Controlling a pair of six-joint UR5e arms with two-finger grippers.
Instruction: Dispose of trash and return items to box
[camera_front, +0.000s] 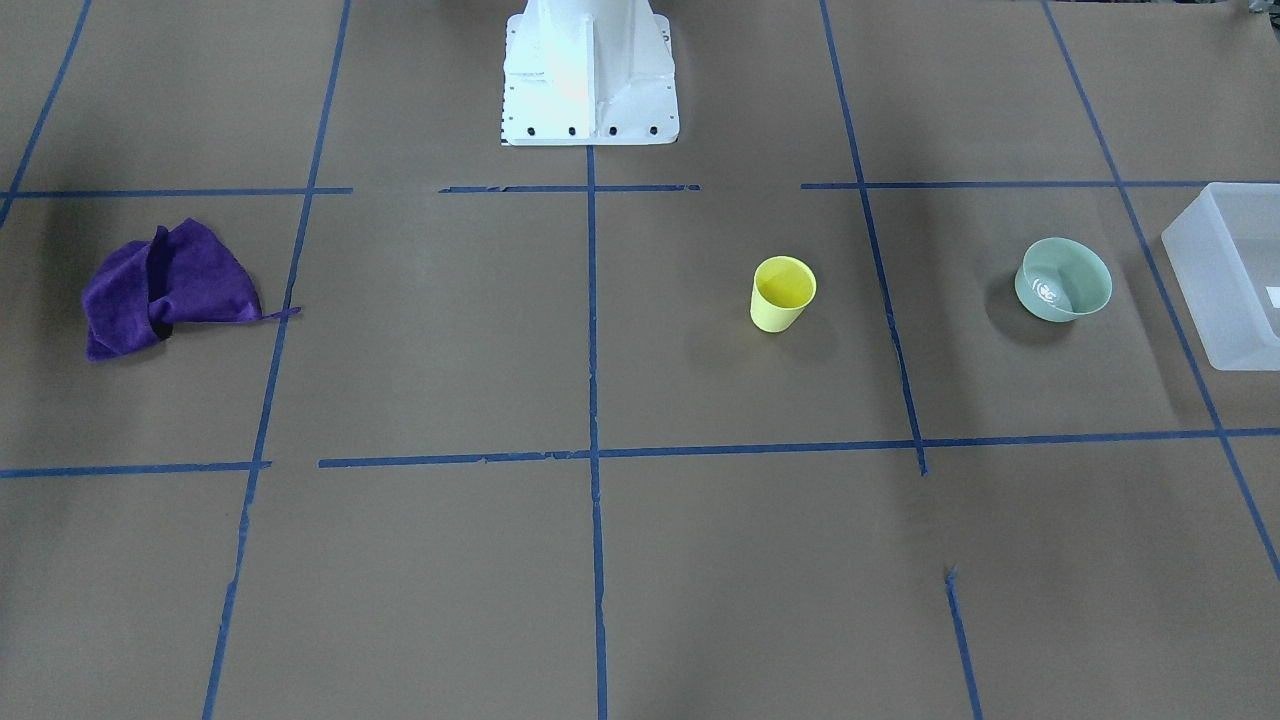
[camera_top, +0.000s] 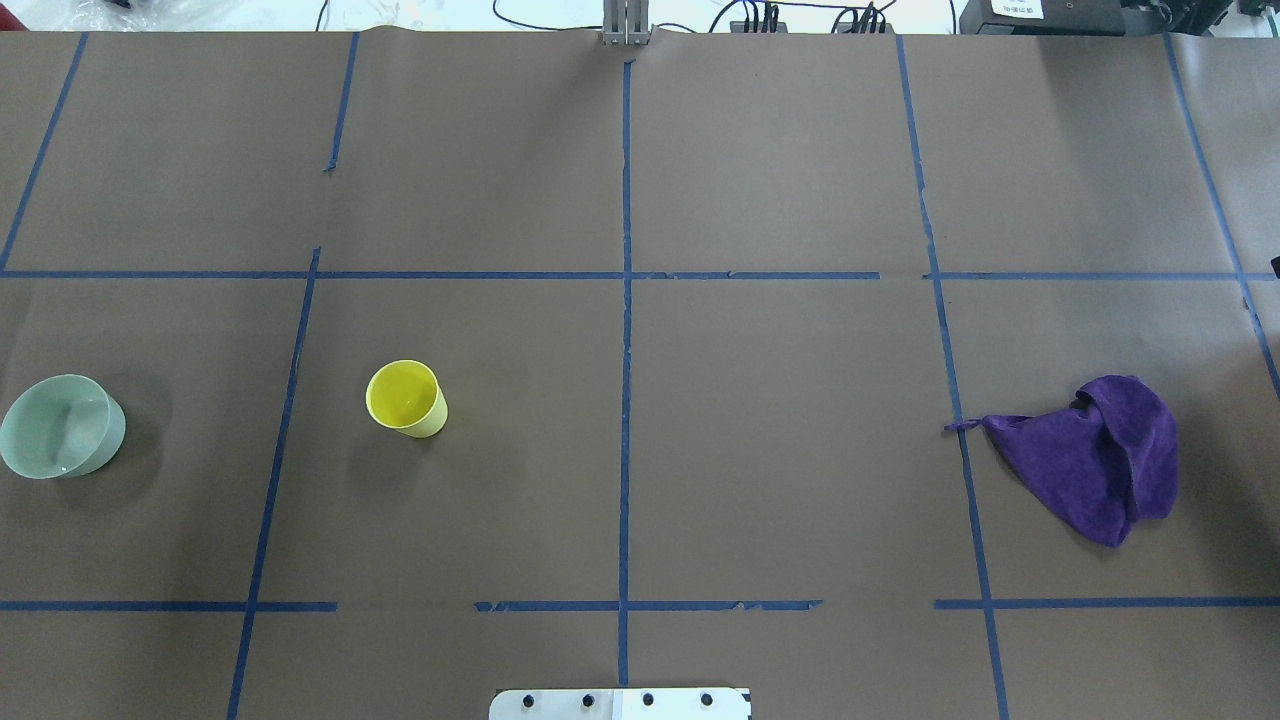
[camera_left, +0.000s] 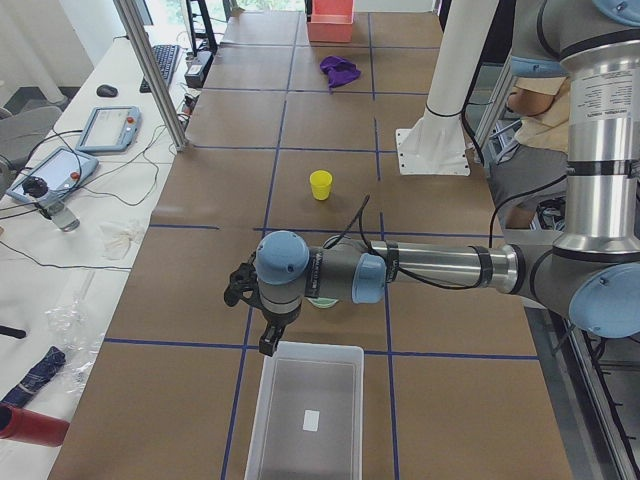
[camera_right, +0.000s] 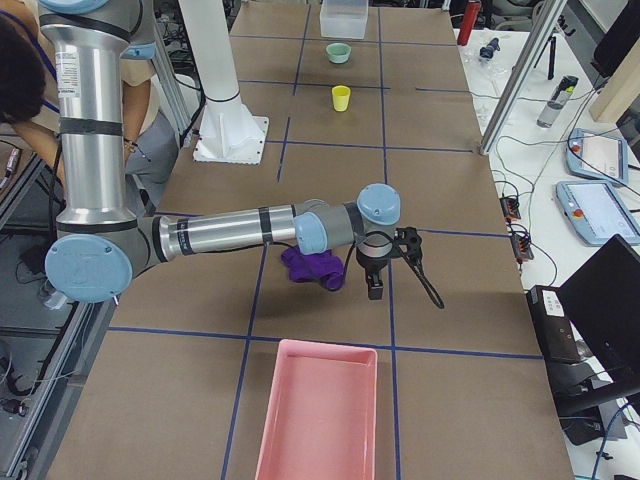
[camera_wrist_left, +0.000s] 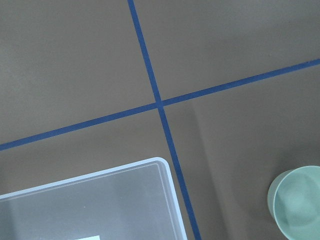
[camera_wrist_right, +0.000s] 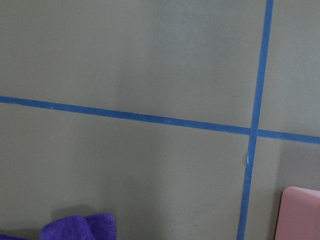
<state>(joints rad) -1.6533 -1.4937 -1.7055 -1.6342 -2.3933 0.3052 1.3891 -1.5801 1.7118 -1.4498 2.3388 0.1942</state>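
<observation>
Brown paper gridded with blue tape covers the table (camera_top: 780, 450). Seen from the left end, the left gripper (camera_left: 268, 346) hangs by the box (camera_left: 300, 385), at its twelve o'clock edge. The right gripper (camera_right: 375, 290) hovers at three o'clock of the purple cloth (camera_right: 315, 268). Whether either is clenched, I cannot tell. From overhead, the yellow cup (camera_top: 407, 399) stands upright at three o'clock of the green bowl (camera_top: 60, 426), well apart.

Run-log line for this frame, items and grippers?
yellow cup: upright on table | frosted tub: empty | green bowl: near tub, outside | purple cloth: crumpled | left gripper, right gripper: state unreadable
</observation>
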